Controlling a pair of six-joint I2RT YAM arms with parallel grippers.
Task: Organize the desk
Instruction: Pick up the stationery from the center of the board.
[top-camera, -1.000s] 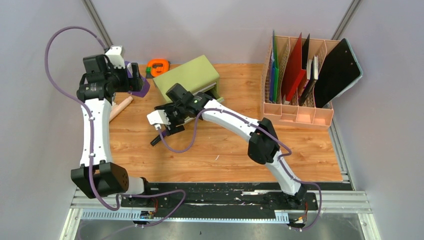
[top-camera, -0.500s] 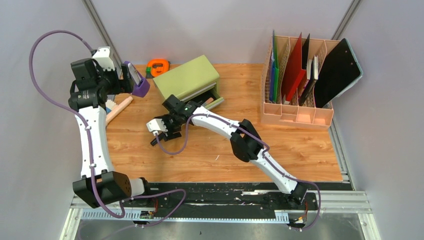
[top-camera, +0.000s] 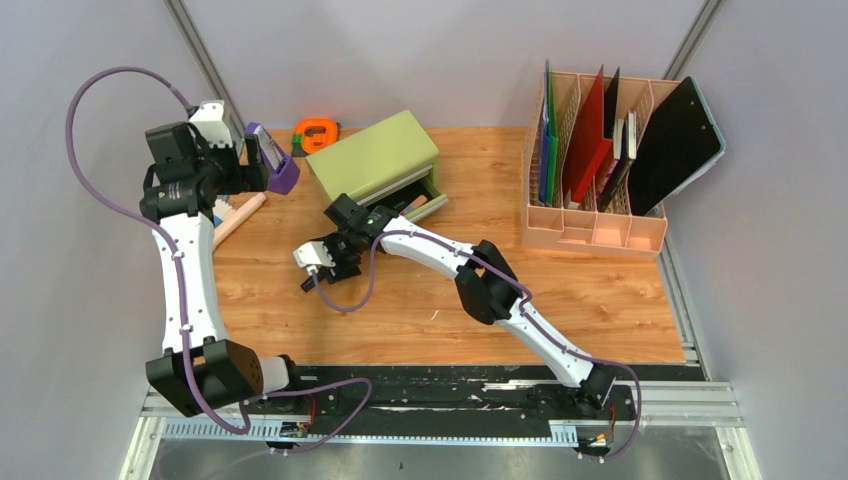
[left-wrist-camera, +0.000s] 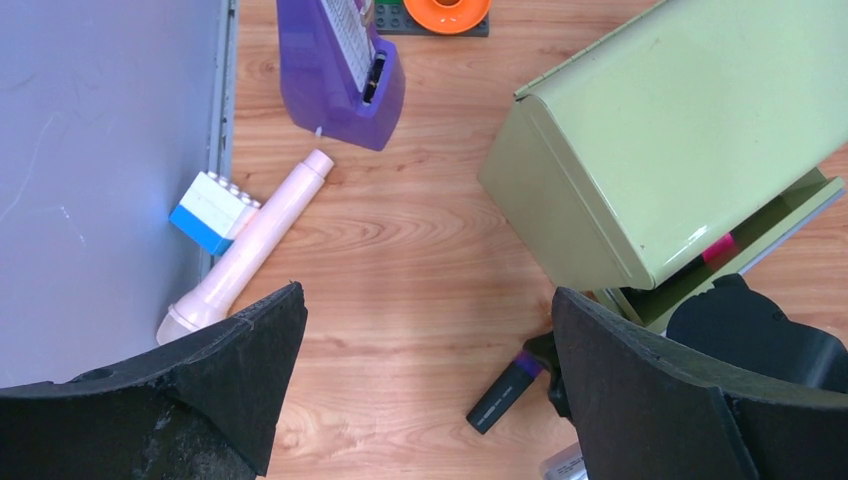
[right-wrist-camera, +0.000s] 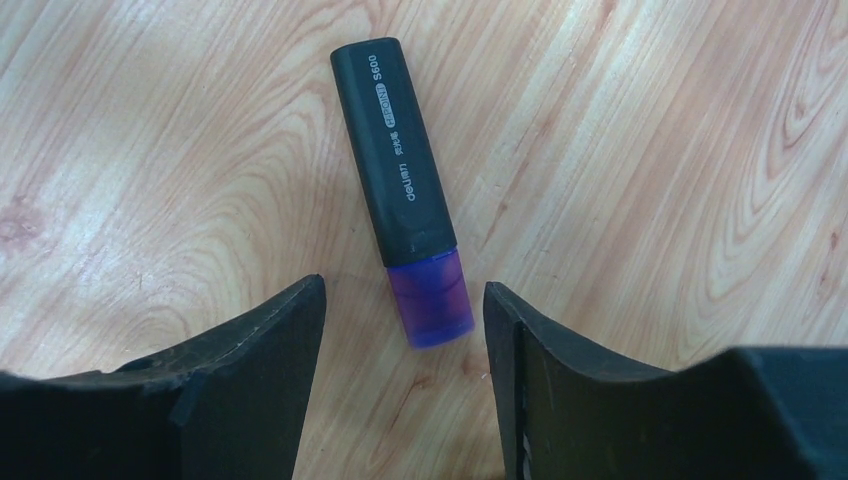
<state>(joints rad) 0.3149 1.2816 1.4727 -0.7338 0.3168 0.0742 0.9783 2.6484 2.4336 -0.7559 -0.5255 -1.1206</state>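
Note:
A black highlighter (right-wrist-camera: 395, 150) with a purple cap lies flat on the orange-brown wooden desk (top-camera: 600, 290), left of centre. My right gripper (right-wrist-camera: 404, 285) is low over it, open. Its fingers stand on either side of the purple cap with a gap on both sides. From above, the right gripper (top-camera: 322, 272) sits at the highlighter (top-camera: 310, 283). My left gripper (left-wrist-camera: 425, 293) hangs open and empty well above the desk's back left; its view also takes in the highlighter (left-wrist-camera: 505, 392).
An olive-green drawer chest (top-camera: 375, 155) stands at the back, its drawer (top-camera: 425, 200) pulled out. At the back left are a purple stand (left-wrist-camera: 340, 70), orange tape (left-wrist-camera: 447, 10), a pink cylinder (left-wrist-camera: 250, 245) and a blue-white block (left-wrist-camera: 213, 212). A pink file rack (top-camera: 590, 230) stands at the right.
My right gripper has come down and slightly toward the desk's front over the highlighter, and its jaws have narrowed around the cap. The left arm moved slightly leftward, uncovering more of the purple stand.

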